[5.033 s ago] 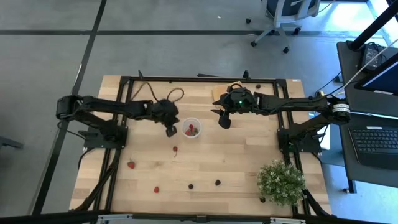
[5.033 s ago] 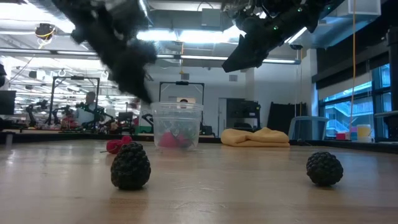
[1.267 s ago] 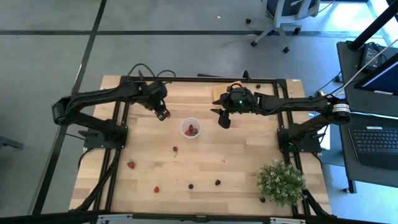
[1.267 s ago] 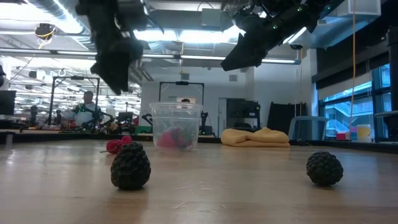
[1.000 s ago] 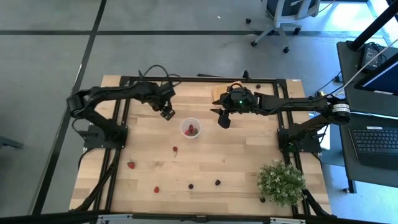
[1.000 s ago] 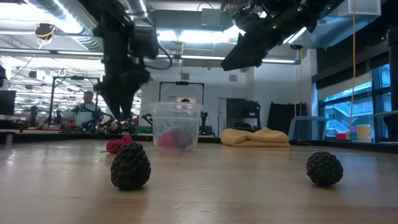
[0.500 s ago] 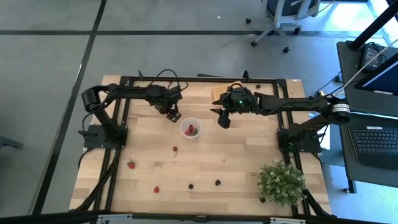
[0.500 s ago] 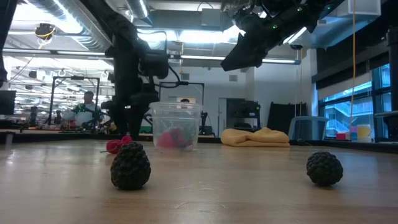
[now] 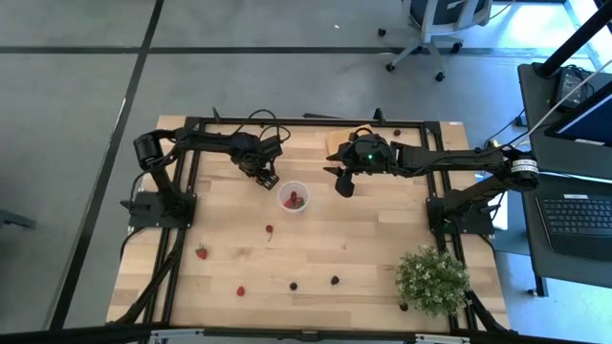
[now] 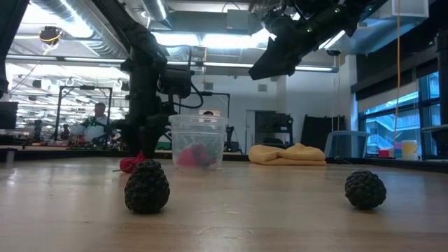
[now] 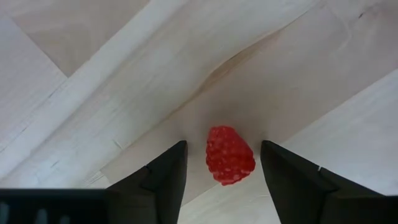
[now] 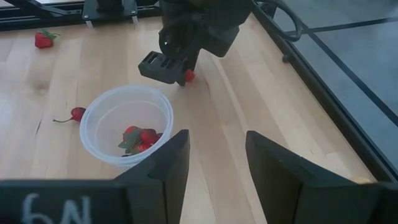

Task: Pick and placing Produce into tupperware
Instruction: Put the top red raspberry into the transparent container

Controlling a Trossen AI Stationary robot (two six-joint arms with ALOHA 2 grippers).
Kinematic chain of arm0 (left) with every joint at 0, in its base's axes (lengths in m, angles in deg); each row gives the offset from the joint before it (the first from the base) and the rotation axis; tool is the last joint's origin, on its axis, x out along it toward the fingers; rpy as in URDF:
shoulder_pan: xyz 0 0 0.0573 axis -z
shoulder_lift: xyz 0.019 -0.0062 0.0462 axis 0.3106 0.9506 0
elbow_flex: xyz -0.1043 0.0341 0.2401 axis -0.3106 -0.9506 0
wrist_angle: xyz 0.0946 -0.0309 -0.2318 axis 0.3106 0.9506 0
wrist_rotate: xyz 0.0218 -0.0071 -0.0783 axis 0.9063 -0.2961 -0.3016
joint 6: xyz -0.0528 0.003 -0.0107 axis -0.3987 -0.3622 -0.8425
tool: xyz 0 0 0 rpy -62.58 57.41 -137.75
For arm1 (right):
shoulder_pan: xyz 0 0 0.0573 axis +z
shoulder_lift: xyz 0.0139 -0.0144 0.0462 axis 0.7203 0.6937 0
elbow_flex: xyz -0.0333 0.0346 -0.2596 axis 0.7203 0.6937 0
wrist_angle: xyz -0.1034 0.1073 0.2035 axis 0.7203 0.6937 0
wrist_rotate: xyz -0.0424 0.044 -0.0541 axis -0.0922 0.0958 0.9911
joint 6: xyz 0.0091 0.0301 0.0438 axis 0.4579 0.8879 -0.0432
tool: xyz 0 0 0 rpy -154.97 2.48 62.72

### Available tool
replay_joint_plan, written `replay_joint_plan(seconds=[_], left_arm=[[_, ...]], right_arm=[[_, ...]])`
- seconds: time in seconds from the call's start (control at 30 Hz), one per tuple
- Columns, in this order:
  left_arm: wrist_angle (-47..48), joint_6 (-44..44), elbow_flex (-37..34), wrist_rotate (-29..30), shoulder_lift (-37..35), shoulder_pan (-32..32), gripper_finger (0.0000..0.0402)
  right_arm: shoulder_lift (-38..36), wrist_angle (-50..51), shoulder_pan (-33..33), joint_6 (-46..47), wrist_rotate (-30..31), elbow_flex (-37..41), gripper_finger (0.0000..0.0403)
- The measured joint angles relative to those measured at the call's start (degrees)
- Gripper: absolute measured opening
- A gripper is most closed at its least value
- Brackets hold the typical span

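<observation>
The left pincer point(image 9: 269, 180) is down at the pale wooden worktop point(image 9: 363, 239), just beside the small round translucent-white plastic tub point(image 9: 295, 198) on its far-left side. Its two dark fingers point(image 11: 163, 174) stand apart with a bright red, bumpy raspberry-like fruit point(image 11: 230, 155) lying on the wood between them, gaps showing on both sides of the fruit. The right wrist view shows the same thing from across the tub: the left pincer point(image 12: 171, 67) low over the small red fruit point(image 12: 189, 76).

The tub point(image 12: 126, 130) stands upright and holds a few red strawberry-like pieces with green leaves point(image 12: 140, 138). A small red cherry-like fruit with a stem point(image 12: 76, 114) lies on the worktop just outside its wall.

More produce lies scattered nearer the front edge: a red strawberry point(image 9: 202, 252), a small red berry point(image 9: 241, 290) and two dark blackberry-like pieces point(image 10: 147, 186) point(image 10: 365, 189).

The right pincer point(image 9: 344, 183) hangs above the worktop beside the tub, its fingers point(image 12: 165, 165) partly open and holding nothing.
</observation>
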Motion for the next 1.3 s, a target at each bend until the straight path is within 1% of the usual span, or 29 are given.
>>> replay_joint_plan(seconds=[0.5, 0.7, 0.8, 0.87, 0.97, 1.13, 1.3], left_arm=[[-0.2, 0.5, 0.0, 0.0, 0.1, 0.0, 0.0125], [0.2, 2.4, -0.1, -2.9, -0.1, -0.5, 0.0094], [0.8, 3.5, -0.2, -4.4, -0.7, -0.5, 0.0088], [2.5, 3.9, -0.3, -7.2, -1.9, -0.5, 0.0090], [2.8, 5.7, -0.3, -13.3, -4.6, -1.3, 0.0097], [2.8, 7.8, -0.3, -26.9, -10.3, -2.7, 0.0096], [2.3, 8.0, -0.3, -37.6, -17.0, -4.5, 0.0094]], right_arm=[[0.0, 0.0, 0.0, -0.1, 0.0, 0.0, 0.0161], [0.0, 0.0, 0.0, -0.2, 0.0, 0.0, 0.0161], [0.0, 0.0, 0.0, -0.2, 0.0, 0.0, 0.0161], [0.0, 0.0, 0.0, -0.2, 0.0, 0.0, 0.0161], [0.0, 0.0, 0.0, -0.2, 0.0, 0.0, 0.0161], [0.0, 0.0, 0.0, -1.6, 0.0, 0.0, 0.0161], [0.0, 0.2, 0.0, -1.7, 0.0, 0.0, 0.0161]])
